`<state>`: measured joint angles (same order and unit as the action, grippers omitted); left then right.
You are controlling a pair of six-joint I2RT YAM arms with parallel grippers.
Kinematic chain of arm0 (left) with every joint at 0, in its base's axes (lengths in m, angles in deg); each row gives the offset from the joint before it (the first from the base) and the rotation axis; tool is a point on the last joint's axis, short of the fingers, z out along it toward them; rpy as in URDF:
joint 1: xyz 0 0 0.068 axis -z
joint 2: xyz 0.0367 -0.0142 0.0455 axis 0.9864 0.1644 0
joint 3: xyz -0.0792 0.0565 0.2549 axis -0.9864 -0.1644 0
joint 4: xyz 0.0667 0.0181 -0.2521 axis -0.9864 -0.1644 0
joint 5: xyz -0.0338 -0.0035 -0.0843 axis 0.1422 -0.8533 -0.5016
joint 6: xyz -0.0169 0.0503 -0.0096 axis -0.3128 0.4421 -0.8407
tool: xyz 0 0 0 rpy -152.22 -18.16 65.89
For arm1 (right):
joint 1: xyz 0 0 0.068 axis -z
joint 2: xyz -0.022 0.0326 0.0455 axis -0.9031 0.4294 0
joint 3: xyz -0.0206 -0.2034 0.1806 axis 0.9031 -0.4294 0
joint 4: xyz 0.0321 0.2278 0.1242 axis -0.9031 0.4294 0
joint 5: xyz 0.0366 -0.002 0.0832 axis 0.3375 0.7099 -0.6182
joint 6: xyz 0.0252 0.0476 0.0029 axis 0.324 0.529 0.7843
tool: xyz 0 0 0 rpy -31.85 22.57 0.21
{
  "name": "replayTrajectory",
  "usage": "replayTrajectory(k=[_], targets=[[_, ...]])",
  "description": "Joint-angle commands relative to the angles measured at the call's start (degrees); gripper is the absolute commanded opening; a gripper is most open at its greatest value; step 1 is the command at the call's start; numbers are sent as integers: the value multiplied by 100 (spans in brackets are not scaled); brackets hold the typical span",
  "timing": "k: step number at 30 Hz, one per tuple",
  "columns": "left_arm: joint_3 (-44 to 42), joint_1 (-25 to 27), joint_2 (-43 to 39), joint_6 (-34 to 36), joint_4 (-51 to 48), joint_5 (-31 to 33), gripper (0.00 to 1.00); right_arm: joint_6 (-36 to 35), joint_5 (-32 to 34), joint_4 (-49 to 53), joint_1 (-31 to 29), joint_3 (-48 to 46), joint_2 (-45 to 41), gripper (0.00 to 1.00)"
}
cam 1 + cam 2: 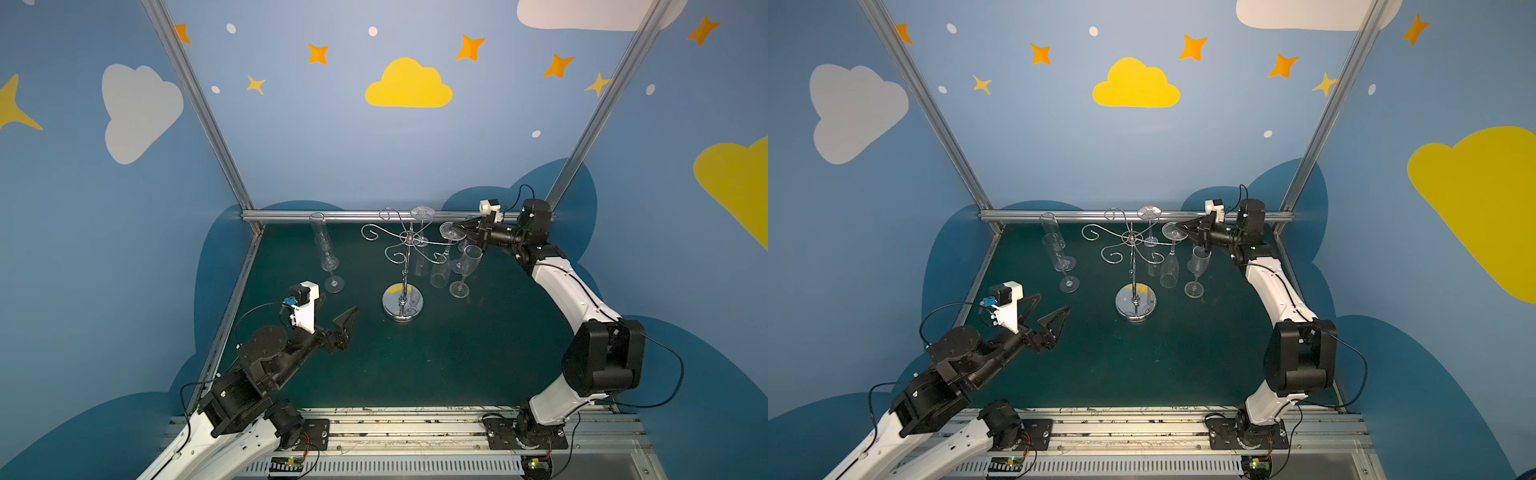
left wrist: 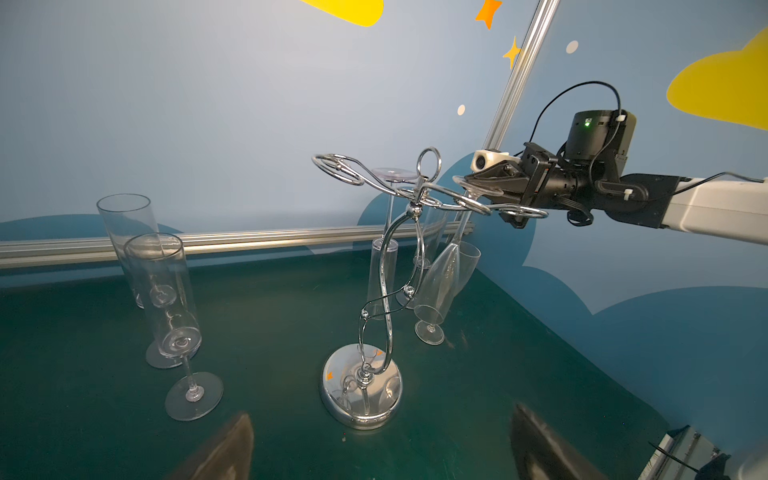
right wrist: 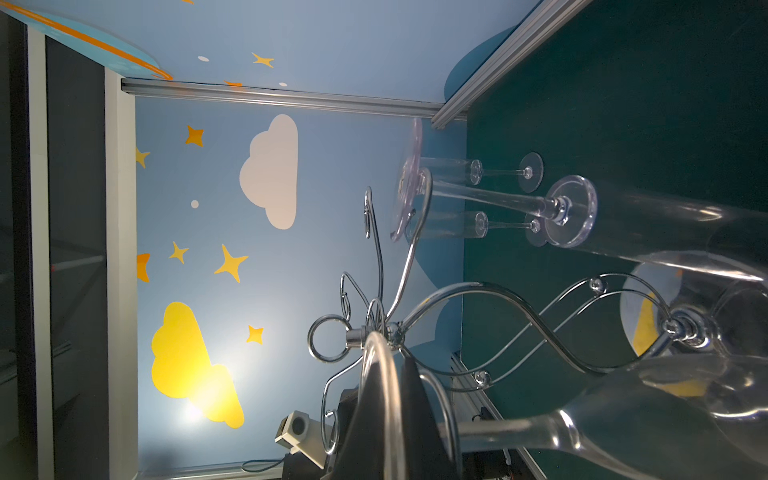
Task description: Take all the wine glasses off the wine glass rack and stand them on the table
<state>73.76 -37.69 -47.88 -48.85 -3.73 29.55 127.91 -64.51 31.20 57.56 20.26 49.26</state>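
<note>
Left arm [image 1: 224,446] and right arm [image 1: 561,286]: white shells, black joints, black cables. Left gripper [image 1: 1052,302] and right gripper [image 1: 457,226]: black triangular fingers [image 1: 1057,318]. White camera block [image 1: 308,303] on each wrist, blue plug [image 1: 290,300] at the left one's 9 o'clock.

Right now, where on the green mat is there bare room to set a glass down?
The widest bare patch of mat lies in front of the rack, between the open left gripper and the right arm. Crowded: two standing glasses left of the rack, and more glasses to its right, below the right gripper, shut on a hanging wine glass.
</note>
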Motion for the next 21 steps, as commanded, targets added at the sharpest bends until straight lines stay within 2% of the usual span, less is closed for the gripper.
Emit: replayTrajectory(k=[1,11,21], targets=[[-61,-15,6,-14,24,57,95,-119,15,180,37,-47,-412,0],[-134,-14,22,40,70,86,95,-56,89,369,7,-128,-622,0],[-156,-16,-55,127,13,220,96,140,291,225,-452,285,-343,0]])
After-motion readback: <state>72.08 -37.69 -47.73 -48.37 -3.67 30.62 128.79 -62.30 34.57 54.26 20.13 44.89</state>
